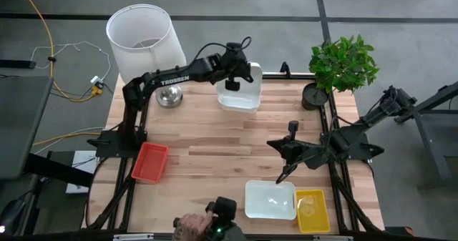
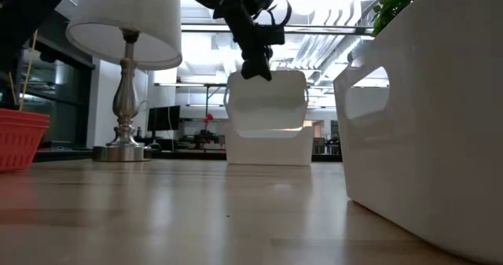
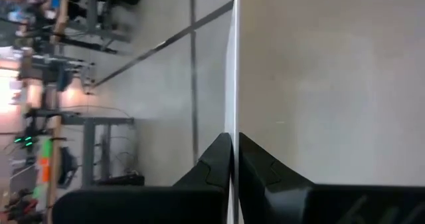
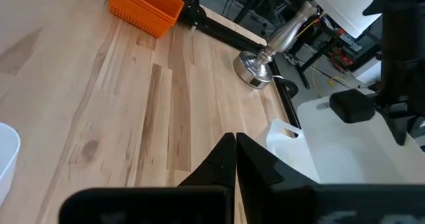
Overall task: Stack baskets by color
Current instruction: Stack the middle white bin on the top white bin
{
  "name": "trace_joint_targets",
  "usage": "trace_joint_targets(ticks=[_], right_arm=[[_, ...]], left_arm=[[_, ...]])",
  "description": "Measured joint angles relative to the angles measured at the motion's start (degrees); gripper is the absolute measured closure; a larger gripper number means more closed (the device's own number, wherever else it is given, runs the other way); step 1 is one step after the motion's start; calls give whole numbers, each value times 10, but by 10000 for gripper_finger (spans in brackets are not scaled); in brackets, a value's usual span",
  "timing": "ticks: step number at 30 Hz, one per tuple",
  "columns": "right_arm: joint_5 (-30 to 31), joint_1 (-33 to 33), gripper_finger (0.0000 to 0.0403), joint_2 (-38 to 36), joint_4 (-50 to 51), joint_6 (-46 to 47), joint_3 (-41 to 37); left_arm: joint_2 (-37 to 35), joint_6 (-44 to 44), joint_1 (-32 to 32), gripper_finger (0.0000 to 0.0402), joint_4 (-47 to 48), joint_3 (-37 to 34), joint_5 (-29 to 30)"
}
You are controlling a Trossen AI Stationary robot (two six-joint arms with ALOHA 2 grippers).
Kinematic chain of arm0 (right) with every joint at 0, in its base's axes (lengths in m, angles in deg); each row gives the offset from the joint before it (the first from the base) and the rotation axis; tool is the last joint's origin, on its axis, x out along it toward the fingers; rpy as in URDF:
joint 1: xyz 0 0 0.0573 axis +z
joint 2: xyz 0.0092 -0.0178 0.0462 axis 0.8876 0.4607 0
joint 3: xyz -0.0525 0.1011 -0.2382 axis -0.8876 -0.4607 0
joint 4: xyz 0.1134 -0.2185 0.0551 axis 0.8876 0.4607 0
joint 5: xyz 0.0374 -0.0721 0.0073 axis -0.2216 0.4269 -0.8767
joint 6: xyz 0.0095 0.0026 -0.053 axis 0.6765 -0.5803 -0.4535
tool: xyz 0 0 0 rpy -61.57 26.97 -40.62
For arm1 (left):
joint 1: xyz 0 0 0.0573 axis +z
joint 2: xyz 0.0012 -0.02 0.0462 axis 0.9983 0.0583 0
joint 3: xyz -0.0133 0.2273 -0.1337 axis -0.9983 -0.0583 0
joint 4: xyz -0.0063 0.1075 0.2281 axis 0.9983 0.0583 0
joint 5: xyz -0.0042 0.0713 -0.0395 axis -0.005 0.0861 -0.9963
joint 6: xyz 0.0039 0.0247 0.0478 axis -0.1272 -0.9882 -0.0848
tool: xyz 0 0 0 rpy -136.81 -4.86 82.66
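My left gripper point(image 1: 231, 84) reaches to the table's far middle and is shut on a white basket point(image 1: 242, 91) that hangs below it point(image 2: 267, 104). A second white basket point(image 2: 267, 149) rests on its bottom on the table right under the held one. Near the front right, a third white basket point(image 1: 270, 199) and a yellow basket point(image 1: 313, 210) sit side by side. A red basket point(image 1: 150, 162) lies at the left. My right gripper point(image 1: 285, 175) hovers shut and empty just beyond the near white basket. My left gripper pinches one thin side wall point(image 3: 233, 111) of the white basket between its two fingers point(image 3: 216, 159), one inside the basket and one outside. The fingers come slanting down from the table's left. The basket hangs tilted below them, over the second white basket; whether the two touch I cannot tell.
A lamp with a big white shade point(image 1: 142, 33) and a metal foot point(image 1: 169, 96) stands at the far left. A potted plant point(image 1: 342, 66) stands at the far right corner. A person point(image 1: 197, 225) is at the near edge. Bare wood point(image 1: 215, 148) lies in the middle.
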Motion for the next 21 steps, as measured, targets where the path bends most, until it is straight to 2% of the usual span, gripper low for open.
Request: trace_joint_targets(ticks=[9, 16, 21], right_arm=[[0, 0, 403, 0, 5, 0, 0], [0, 0, 403, 0, 12, 13, 0], [0, 0, 403, 0, 14, 13, 0]], left_arm=[[-2, 30, 1, 401, 34, -13, -82], [-2, 43, -2, 401, 65, -13, -94], [-2, 57, -2, 401, 71, -13, -144]])
